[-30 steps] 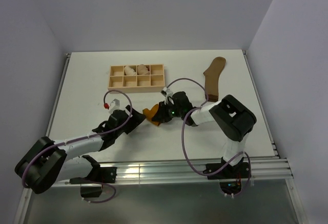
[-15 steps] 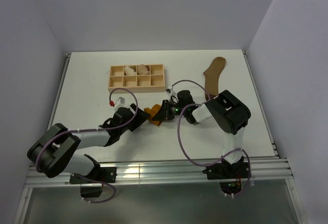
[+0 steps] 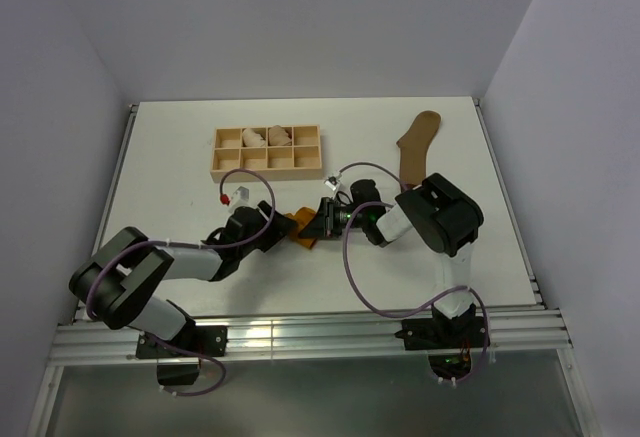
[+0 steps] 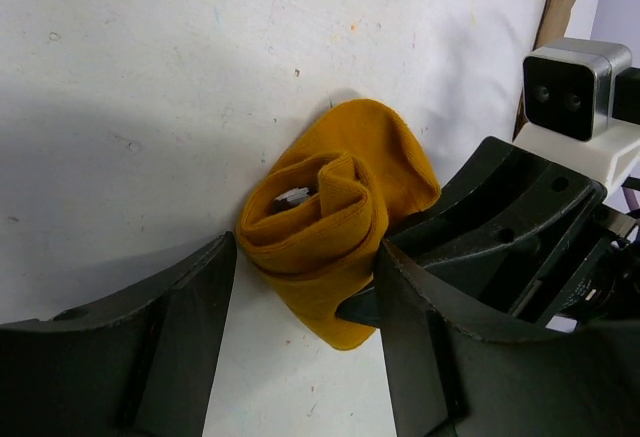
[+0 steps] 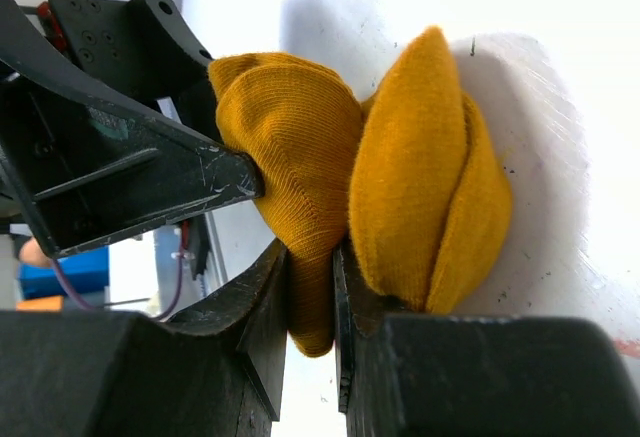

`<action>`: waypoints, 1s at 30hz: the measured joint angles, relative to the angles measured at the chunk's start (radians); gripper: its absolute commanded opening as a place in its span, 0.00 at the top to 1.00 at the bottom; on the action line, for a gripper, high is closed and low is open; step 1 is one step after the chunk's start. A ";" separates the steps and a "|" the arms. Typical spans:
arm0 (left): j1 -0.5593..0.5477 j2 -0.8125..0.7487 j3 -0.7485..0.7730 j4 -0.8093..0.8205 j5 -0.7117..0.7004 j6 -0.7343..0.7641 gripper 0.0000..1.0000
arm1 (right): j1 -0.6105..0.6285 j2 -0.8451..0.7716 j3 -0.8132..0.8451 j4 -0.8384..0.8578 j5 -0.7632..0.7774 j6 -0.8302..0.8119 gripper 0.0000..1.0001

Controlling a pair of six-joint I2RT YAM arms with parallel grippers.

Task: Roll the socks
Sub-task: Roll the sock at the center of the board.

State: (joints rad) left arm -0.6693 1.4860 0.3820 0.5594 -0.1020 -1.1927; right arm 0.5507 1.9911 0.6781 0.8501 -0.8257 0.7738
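Observation:
The mustard-orange sock (image 3: 302, 229) lies mid-table as a loose roll (image 4: 330, 217); its striped cuff is hidden. My right gripper (image 5: 312, 297) is shut on a fold at the roll's edge, the cloth pinched flat between its fingers (image 5: 262, 307). My left gripper (image 4: 305, 287) comes in from the opposite side, open, with its fingers (image 4: 190, 317) flanking the roll and just touching it. In the top view the left gripper (image 3: 281, 229) and right gripper (image 3: 321, 220) meet at the sock. The olive-brown sock (image 3: 415, 152) lies flat at the back right, untouched.
A wooden compartment tray (image 3: 300, 167) stands at the back left of centre, with pale rolled bundles (image 3: 265, 138) in two of its back cells. The right wrist camera (image 4: 575, 87) sits close beyond the roll. White walls bound the table's sides and back.
My left arm has reached further right, up to the sock, and its jaws have narrowed around the roll. The right gripper has turned somewhat in place, still holding the sock.

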 measured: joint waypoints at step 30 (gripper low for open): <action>-0.034 0.047 0.113 -0.117 0.000 0.039 0.99 | 0.019 -0.319 -0.032 -0.426 0.294 -0.260 0.39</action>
State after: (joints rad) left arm -0.7036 1.5333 0.4953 0.4419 -0.1024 -1.1534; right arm 0.5697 1.6726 0.6464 0.4236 -0.5312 0.5137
